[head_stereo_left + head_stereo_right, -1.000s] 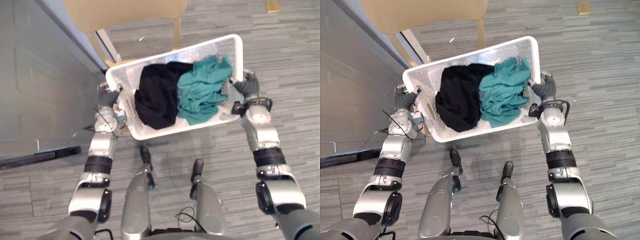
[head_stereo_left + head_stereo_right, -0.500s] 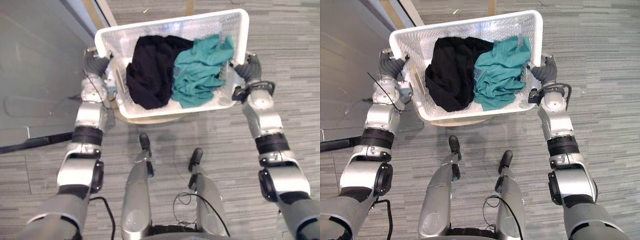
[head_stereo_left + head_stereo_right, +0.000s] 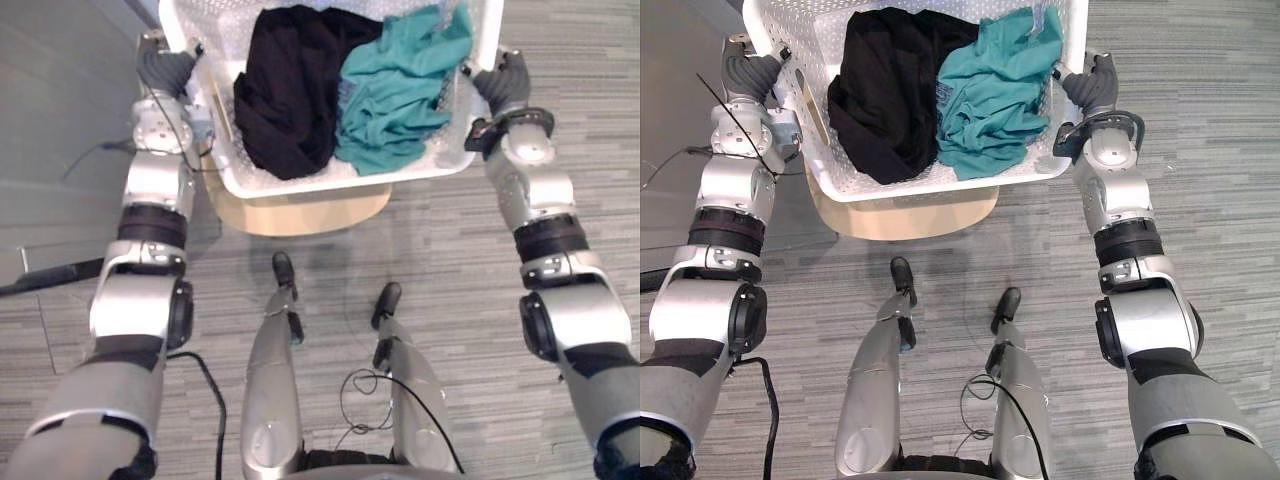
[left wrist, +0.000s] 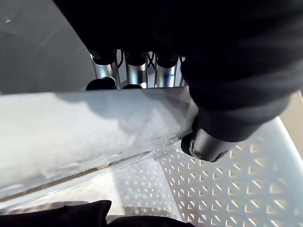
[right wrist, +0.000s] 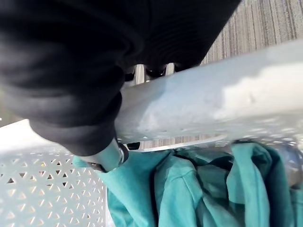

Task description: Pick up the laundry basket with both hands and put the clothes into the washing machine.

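nearest lies the grey plank-patterned floor (image 3: 450, 260), then a smooth tan rounded seat (image 3: 300, 210) directly below the laundry basket (image 3: 330, 180), a rigid white plastic tub with perforated walls. the left hand (image 3: 165, 70) and right hand (image 3: 503, 80) each clamp an opposite end rim, thumb inside and fingers curled under; judged: carry it level with equal grip, as the rim looks slick. inside, a limp black garment (image 3: 290, 90) and a crumpled teal garment (image 3: 395, 85) lie touching, side by side.
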Motion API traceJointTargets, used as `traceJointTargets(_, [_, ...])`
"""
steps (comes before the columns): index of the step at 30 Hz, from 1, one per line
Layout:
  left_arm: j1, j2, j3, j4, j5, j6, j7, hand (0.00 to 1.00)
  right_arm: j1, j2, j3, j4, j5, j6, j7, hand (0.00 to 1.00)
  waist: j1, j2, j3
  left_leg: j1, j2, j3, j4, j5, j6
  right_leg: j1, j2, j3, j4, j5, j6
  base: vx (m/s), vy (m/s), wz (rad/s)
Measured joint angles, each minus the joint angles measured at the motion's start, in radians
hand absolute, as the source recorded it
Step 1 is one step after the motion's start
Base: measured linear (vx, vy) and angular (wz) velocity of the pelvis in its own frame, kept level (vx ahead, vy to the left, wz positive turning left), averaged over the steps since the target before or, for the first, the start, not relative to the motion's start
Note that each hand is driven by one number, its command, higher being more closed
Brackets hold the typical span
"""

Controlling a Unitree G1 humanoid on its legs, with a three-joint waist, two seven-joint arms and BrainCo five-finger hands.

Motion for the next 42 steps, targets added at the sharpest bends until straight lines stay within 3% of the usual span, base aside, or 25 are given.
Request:
traceJointTargets(5, [-0.050,0.045,-0.033,0.056,0.044,0.030,-0.063,1.00,-0.053,0.001,0.053,0.111,-0.001,0.028,0.046,1.00,0.010,0.000,0.000,-0.004,0.010,-0.003,0.004,0.000,0.000,0.000,0.006,-0.023,0.002,0.001,-0.001,0.00,-0.042,-0.01])
traceJointTargets(8, [-0.069,0.118,-0.061,0.056,0.089,0.031,-0.109,1.00,-0.085,0.000,0.121,0.139,-0.005,0.041,0.090,1.00,0.015,0.002,0.001,-0.019,0.017,-0.017,0.017,0.000,-0.001,-0.001,0.011,-0.037,0.003,0.001,-0.002,-0.02,-0.043,0.06])
traceJointTargets(15, [-0.103,0.182,-0.073,0.056,0.131,0.028,-0.172,1.00,-0.102,-0.002,0.150,0.145,-0.005,0.051,0.151,1.00,0.044,0.005,0.003,-0.036,0.016,-0.032,0.027,0.000,-0.001,-0.002,0.011,-0.059,0.004,0.000,-0.002,-0.01,-0.017,0.06])
traceJointTargets(16, [-0.103,0.188,-0.073,0.056,0.139,0.028,-0.179,1.00,-0.102,-0.002,0.154,0.145,-0.006,0.051,0.160,0.00,0.044,0.005,0.003,-0.041,0.016,-0.036,0.031,0.000,-0.001,-0.002,0.011,-0.063,0.005,0.000,-0.003,0.01,-0.030,0.07])
traceJointTargets(17, [-0.103,0.189,-0.073,0.056,0.143,0.028,-0.183,0.00,-0.102,-0.002,0.154,0.148,-0.006,0.051,0.164,0.00,0.044,0.005,0.003,-0.044,0.016,-0.038,0.034,0.000,-0.001,-0.002,0.011,-0.066,0.005,0.000,-0.003,0.01,-0.026,0.09])
traceJointTargets(22, [-0.102,0.205,-0.071,0.121,0.142,0.029,-0.203,0.00,-0.115,-0.003,0.153,0.189,-0.031,0.051,0.215,0.00,0.043,0.005,0.003,-0.053,0.017,-0.041,0.040,0.000,-0.001,-0.014,0.008,-0.074,0.024,-0.003,-0.007,0.00,-0.020,0.01])
traceJointTargets(42, [-0.083,0.185,-0.051,0.104,0.023,0.018,-0.162,0.00,-0.159,-0.031,0.140,0.257,-0.079,0.051,0.207,0.00,0.039,0.005,0.003,-0.027,0.015,-0.027,0.038,0.000,0.000,-0.015,-0.007,-0.079,0.058,-0.012,-0.014,0.01,-0.032,-0.01])
